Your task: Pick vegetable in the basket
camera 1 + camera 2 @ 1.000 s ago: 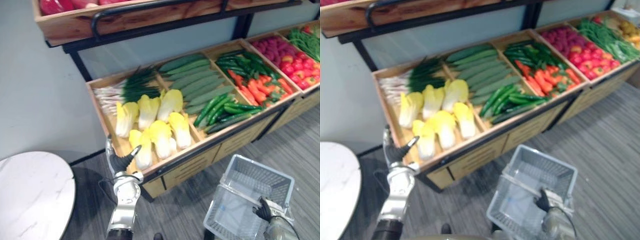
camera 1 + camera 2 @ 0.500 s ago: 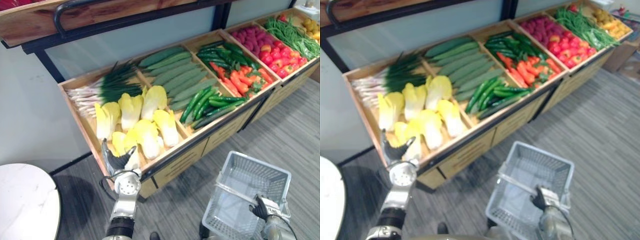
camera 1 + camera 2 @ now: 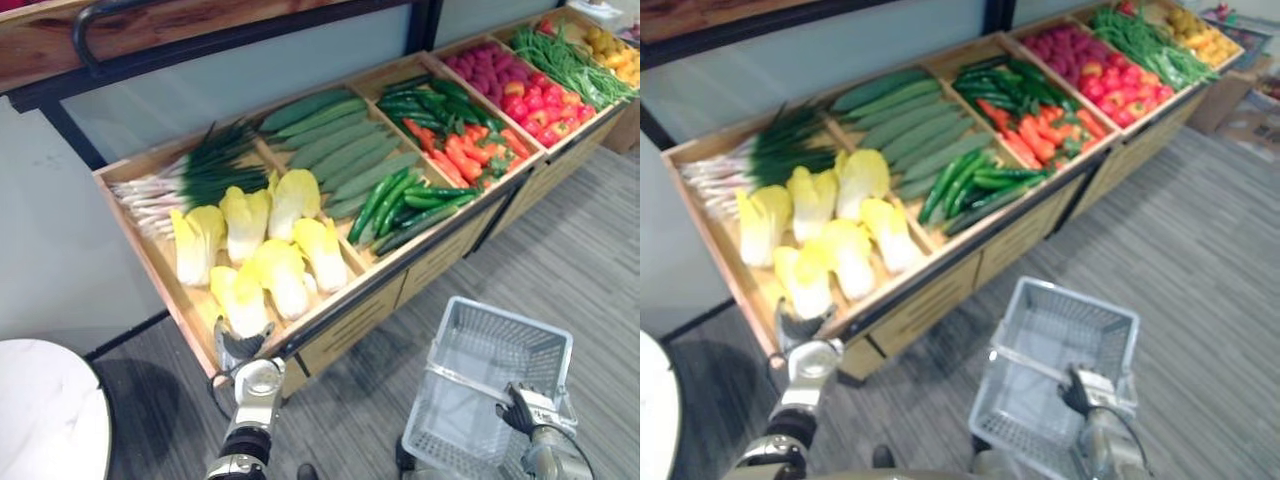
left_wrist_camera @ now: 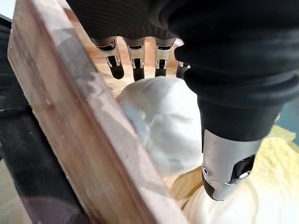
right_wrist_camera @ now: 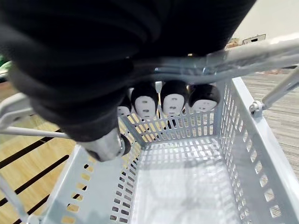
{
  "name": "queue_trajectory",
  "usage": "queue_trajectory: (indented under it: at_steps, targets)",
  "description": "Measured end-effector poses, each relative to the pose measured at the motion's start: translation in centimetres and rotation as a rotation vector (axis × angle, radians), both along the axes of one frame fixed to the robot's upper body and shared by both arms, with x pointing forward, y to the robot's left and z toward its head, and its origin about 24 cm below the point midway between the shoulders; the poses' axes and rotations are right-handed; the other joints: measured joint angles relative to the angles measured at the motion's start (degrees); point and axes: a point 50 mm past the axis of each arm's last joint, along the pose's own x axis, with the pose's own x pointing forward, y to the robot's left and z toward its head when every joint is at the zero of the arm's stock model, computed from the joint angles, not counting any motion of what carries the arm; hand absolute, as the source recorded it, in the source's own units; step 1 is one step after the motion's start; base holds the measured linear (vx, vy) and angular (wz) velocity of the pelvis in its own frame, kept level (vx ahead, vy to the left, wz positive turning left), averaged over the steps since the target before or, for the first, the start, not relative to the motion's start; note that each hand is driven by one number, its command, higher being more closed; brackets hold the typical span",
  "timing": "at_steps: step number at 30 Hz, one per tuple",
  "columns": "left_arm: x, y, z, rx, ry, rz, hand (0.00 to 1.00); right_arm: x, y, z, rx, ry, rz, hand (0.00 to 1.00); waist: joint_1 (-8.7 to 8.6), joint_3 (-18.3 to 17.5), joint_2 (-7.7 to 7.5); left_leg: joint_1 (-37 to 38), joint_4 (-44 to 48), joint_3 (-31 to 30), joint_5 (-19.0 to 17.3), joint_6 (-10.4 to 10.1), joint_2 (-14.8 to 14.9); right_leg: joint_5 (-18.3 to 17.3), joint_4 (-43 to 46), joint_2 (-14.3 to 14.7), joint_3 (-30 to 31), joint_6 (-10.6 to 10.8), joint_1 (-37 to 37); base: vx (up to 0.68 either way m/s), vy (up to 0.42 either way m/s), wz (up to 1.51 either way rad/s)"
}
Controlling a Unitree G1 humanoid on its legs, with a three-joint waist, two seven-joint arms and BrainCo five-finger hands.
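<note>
Your left hand (image 4: 210, 56) hangs over the wooden crate (image 4: 70, 116) rim, fingers loose above the nearest cabbage (image 4: 163, 126), not gripping it. Your right hand (image 3: 520, 408) is clenched round the handle (image 5: 261, 49), holding the empty basket (image 3: 455, 345) near, ready to receive.

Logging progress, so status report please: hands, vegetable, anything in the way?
Left hand open, fingers straight over nearest cabbage. Right hand shut on basket handle, basket empty. Crate's wooden front rim close beside left hand.
</note>
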Motion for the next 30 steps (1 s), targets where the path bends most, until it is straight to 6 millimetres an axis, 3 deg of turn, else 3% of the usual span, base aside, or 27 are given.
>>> queue_trajectory:
  at_steps: [8, 9, 16, 25, 30]
  targets:
    - [1.1, 1.1, 0.5, 0.026, 0.014, 0.103, 0.00, 1.2, -0.2, 0.8, -0.030, -0.030, 0.068, 1.00, -0.74, 1.68, 0.14, -0.14, 0.01, 2.14, -0.21, -0.32, 0.63, 0.25, 0.25, 0.81, 1.88, -0.32, -1.58, 0.00, -0.026, -0.14]
    - [1.1, 1.6, 0.6, 0.032, 0.015, 0.124, 1.00, 1.6, 0.0, 1.0, -0.032, -0.041, 0.085, 1.00, -0.80, 1.75, 0.24, -0.16, 0.03, 2.91, -0.31, -0.47, 0.77, 0.38, 0.27, 1.07, 2.69, -0.41, -1.96, -0.01, -0.025, -0.30]
    - [0.8, 4.9, 1.1, 0.035, 0.025, 0.255, 1.00, 1.8, 0.7, 1.3, -0.014, -0.067, 0.142, 1.00, -1.16, 2.57, 0.30, -0.19, 0.52, 5.68, -1.06, -1.57, 1.95, 0.65, 0.06, 2.54, 5.32, -0.44, -3.25, 0.00, -0.043, -0.23]
    - [0.8, 5.0, 0.8, 0.000, 0.029, 0.244, 1.00, 1.2, 0.8, 0.9, -0.009, -0.043, 0.148, 1.00, -1.16, 2.60, 0.24, 1.29, 0.23, 4.92, -1.01, -1.50, 2.02, 0.83, -0.67, 2.48, 4.08, -0.71, -1.00, 0.02, -0.023, 0.05]
    - [1.4, 3.6, 0.9, -0.053, -0.011, 0.180, 1.00, 0.7, 0.7, 0.6, -0.012, -0.020, 0.137, 1.00, -1.07, 2.32, 0.61, 1.71, -0.31, 2.42, -0.78, -1.15, 1.19, 0.81, -0.77, 1.45, 1.71, -0.72, 0.61, 0.01, -0.002, 0.25]
